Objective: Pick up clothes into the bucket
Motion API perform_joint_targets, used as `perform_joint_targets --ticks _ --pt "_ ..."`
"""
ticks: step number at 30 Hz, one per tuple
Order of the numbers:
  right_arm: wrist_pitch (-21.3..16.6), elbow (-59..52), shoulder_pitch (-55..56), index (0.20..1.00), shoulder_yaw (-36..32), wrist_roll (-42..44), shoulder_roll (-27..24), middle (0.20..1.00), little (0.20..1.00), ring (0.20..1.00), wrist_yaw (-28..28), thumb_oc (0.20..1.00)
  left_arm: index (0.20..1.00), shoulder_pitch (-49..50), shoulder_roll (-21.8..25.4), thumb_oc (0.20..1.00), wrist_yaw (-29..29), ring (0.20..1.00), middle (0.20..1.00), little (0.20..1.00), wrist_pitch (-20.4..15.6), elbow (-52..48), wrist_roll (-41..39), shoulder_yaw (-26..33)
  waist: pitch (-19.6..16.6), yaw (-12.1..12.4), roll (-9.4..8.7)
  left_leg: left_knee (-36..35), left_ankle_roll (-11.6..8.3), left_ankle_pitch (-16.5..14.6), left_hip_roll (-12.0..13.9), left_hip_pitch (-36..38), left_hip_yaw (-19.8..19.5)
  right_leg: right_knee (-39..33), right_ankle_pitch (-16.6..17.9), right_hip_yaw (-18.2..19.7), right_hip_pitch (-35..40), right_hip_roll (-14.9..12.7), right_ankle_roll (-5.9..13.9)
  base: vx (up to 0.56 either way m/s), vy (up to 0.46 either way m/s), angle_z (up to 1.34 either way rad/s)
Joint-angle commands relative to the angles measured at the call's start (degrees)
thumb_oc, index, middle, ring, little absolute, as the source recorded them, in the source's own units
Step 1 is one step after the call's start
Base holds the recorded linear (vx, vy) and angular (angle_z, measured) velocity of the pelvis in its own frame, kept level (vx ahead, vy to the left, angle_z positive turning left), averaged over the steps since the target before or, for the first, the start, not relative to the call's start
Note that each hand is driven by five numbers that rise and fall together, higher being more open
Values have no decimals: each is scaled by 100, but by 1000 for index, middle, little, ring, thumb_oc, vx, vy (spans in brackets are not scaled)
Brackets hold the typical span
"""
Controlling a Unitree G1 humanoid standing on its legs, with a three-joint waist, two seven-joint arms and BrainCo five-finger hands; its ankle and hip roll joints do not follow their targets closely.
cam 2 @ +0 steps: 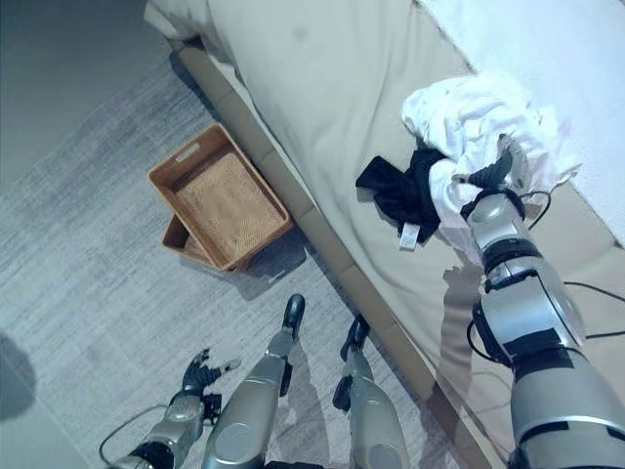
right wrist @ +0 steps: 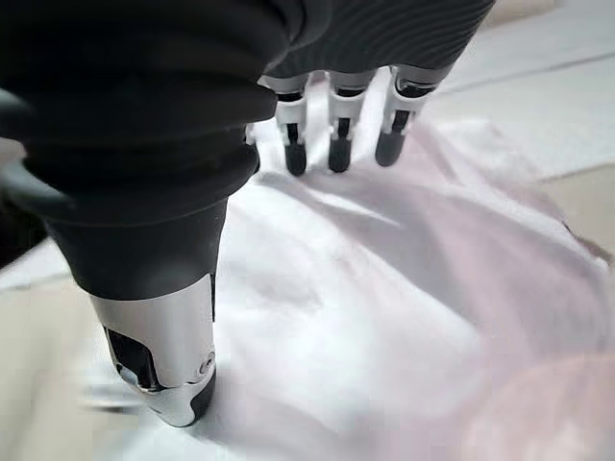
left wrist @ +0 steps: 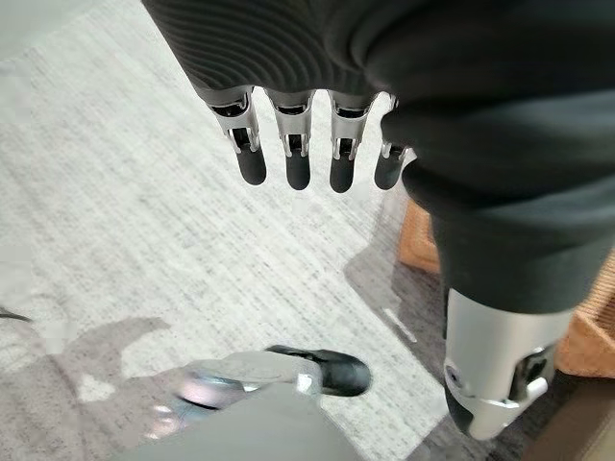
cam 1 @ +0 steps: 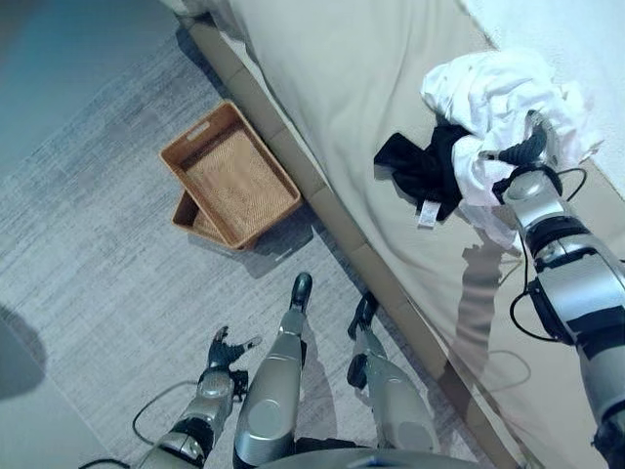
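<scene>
From the left eye view, I take the bed (cam 1: pixel 332 88) as my landmark. The white garment (cam 1: pixel 488 88) lies bunched on the mattress, well in from the bed's near edge, with a black garment (cam 1: pixel 420 166) touching it on the side toward the floor. My right hand (cam 1: pixel 527 151) is down on the white heap. The wicker basket (cam 1: pixel 229 181) sits on the carpet (cam 1: pixel 88 244) just beside the bed's edge, nothing in it. My left hand (cam 1: pixel 227 350) hangs low over the carpet, apart from the bed.

The right eye view gives the same layout: right hand (cam 2: pixel 498 171) at the white cloth, basket (cam 2: pixel 220 195) against the bed frame.

In my left wrist view the fingers (left wrist: pixel 293 158) hang straight and relaxed, gripping nothing, above the carpet, with a corner of the basket (left wrist: pixel 418 240) past them.

In my right wrist view the fingers (right wrist: pixel 336 144) reach forward with tips at the white cloth (right wrist: pixel 384 288) and the thumb (right wrist: pixel 163 355) set down apart from them; the hand is unclenched, and I judge nothing is gathered yet.

To do this grasp well, I should press into a thick fold, draw thumb and fingers together around plenty of fabric, and lift high enough that trailing cloth clears the bed's edge before swinging toward the basket. The black piece may drag along.
</scene>
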Motion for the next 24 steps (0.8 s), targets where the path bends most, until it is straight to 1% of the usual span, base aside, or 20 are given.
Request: perform_joint_targets --ticks 1,2,3,4,8,10,11,14,18,19,20,21,22,23,24 --pt "12 16 -769 1000 456 182 -643 1000 1000 1000 -300 1000 1000 -328 -380 1000 222 1000 1000 1000 -81 -40 -173 -147 408 71 179 -255 80 166 -89 -89 -96 798 -362 130 -239 -451 334 24 26 5" --pt "11 18 -776 1000 459 183 -644 1000 1000 1000 -299 1000 1000 -332 -381 1000 223 1000 1000 1000 -80 -41 -173 -146 408 72 178 -252 80 165 -89 -96 -94 806 -365 133 -249 -453 333 43 17 2" --pt "16 19 -848 567 580 142 -744 567 567 567 -327 567 1000 -342 -378 1000 258 1000 1000 1000 -92 -118 -224 -133 408 58 178 -210 90 162 -87 -230 -92 894 -400 157 -426 -437 321 24 1 -3" --pt "16 22 -855 203 585 143 -744 203 203 203 -326 203 1000 -344 -380 1000 258 1000 1000 1000 -91 -118 -224 -131 408 58 177 -206 90 160 -88 -236 -90 901 -402 160 -434 -439 321 35 3 -4" --pt "-29 -94 -867 200 675 142 -766 200 200 200 -357 200 1000 -346 -418 1000 310 1000 1000 1000 -85 -92 -279 -129 408 -33 87 -131 109 117 -38 -281 -86 981 -437 239 -538 -400 305 16 -19 1" --pt "-102 -241 -834 200 740 181 -709 200 200 200 -356 200 1000 -325 -430 1000 339 1000 1000 1000 -84 3 -302 -132 408 -111 -7 -91 114 65 8 -194 -74 1001 -452 297 -506 -376 296 18 -46 -2" --pt "-102 -241 -834 200 741 181 -708 200 200 200 -357 200 1000 -324 -431 1000 338 1000 1000 1000 -84 4 -301 -132 408 -111 -9 -90 114 64 8 -193 -72 1002 -453 299 -506 -377 296 6 -27 -4" --pt "-245 -585 -828 200 733 336 -636 200 200 200 -412 200 1000 -336 -426 1000 361 1000 1000 1000 -103 113 -341 -49 408 -215 -107 -4 121 -10 44 -114 -26 1043 -461 386 -481 -349 278 -5 -17 -4" --pt "-508 -1359 -846 200 652 666 -509 200 200 200 -593 200 1000 -257 -385 1000 411 1000 1000 1000 -123 120 -371 94 408 -370 -278 245 134 -179 83 57 69 1172 -518 553 -371 -308 243 -22 -35 -19" --pt "-505 -1364 -841 200 648 665 -508 200 200 200 -595 200 1000 -255 -383 1000 410 1000 1000 1000 -123 120 -371 94 408 -368 -282 248 135 -181 83 58 72 1175 -520 556 -372 -309 243 -28 -15 -18" --pt "-610 -1752 -821 200 619 714 -538 200 200 200 -702 200 1000 -206 -353 1000 423 1000 1000 1000 -151 62 -373 156 408 -428 -327 411 143 -276 65 114 115 1259 -546 618 -319 -299 231 -20 -9 -17" --pt "-607 -1758 -815 200 614 712 -538 200 200 200 -704 200 1000 -203 -351 1000 423 1000 1000 1000 -151 61 -372 155 408 -426 -330 415 144 -279 65 114 117 1261 -548 620 -318 -299 232 -39 -11 -18" --pt "-678 -2342 -803 200 572 623 -573 200 200 200 -878 200 1000 -161 -324 1000 441 1000 1000 1000 -166 93 -380 281 408 -501 -402 635 158 -414 57 206 189 1382 -600 717 -233 -279 218 -31 -6 -12" --pt "-717 -2651 -763 200 505 603 -610 200 200 200 -921 200 1000 -125 -304 1000 448 1000 1000 1000 -174 94 -372 326 408 -535 -432 779 162 -499 41 244 230 1457 -631 761 -191 -276 213 -31 -6 -18" --pt "-712 -2661 -751 200 496 600 -610 200 200 200 -923 200 1000 -122 -301 1000 448 1000 1000 1000 -174 93 -372 324 408 -530 -436 787 162 -504 41 244 233 1461 -634 764 -191 -276 213 -20 -3 -22"
